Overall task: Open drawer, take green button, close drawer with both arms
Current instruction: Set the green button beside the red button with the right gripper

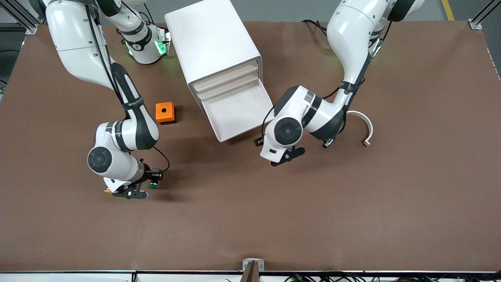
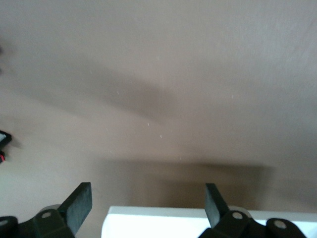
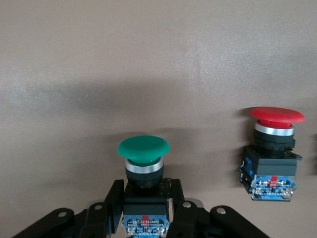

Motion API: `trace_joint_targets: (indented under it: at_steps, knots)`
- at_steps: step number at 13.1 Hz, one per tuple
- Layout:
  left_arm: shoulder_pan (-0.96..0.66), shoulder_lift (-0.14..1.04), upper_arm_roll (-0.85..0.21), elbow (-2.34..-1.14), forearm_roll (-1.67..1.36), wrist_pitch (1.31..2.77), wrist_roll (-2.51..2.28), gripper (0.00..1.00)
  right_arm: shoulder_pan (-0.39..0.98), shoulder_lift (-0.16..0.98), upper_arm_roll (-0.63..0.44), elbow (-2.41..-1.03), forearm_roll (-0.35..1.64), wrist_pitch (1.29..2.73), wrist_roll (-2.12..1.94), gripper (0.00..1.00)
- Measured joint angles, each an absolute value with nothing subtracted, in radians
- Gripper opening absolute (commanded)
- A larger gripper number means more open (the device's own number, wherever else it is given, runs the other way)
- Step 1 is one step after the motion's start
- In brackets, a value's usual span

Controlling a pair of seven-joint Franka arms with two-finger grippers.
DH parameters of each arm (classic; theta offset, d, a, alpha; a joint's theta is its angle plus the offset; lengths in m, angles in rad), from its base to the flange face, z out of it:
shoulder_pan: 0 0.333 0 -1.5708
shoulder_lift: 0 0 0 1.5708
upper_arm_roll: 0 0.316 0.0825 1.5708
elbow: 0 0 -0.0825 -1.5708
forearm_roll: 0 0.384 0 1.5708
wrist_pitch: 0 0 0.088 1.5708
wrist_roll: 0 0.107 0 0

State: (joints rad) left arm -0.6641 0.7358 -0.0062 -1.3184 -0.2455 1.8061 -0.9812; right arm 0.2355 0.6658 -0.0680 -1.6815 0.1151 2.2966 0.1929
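Holding the green button (image 3: 143, 171) by its black-and-blue body, my right claw (image 3: 144, 210) is clenched on it, low over the counter (image 1: 352, 219) toward the right arm's end. The green cap points away from my wrist, along the button's long axis. A red button (image 3: 274, 151) lies on its side just beside it. An orange box (image 1: 165, 112) lies toward the base-side edge. My left claw (image 2: 148, 210) hangs released beside the open drawer (image 1: 235, 111) of the white cabinet (image 1: 211, 43); a white curved piece (image 1: 366, 125) lies near.
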Motion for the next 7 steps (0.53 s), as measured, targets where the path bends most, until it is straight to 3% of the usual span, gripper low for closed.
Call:
trace_joint_targets:
  at_steps: [1,2,5,6,7]
  knots:
    - [-0.676,0.739,-0.006,-1.323,-0.245,1.807,-0.992,1.0,0.235,0.668,-0.068,-1.689,0.115,2.304,0.191,0.12]
    - [-0.685,0.74,-0.007,-1.329,-0.245,1.807,-1.001,1.0,0.235,0.671,-0.068,-1.694,0.115,2.308,0.191,0.25]
    - [-0.703,0.74,-0.007,-1.337,-0.245,1.812,-1.014,1.0,0.226,0.682,-0.068,-1.698,0.115,2.313,0.191,0.91]
    - [-0.702,0.74,-0.006,-1.337,-0.245,1.83,-1.014,1.0,0.22,0.683,-0.068,-1.697,0.115,2.313,0.191,1.0]
    - [-0.7,0.74,-0.005,-1.339,-0.245,1.86,-1.014,1.0,0.215,0.683,-0.068,-1.693,0.115,2.315,0.191,1.0]
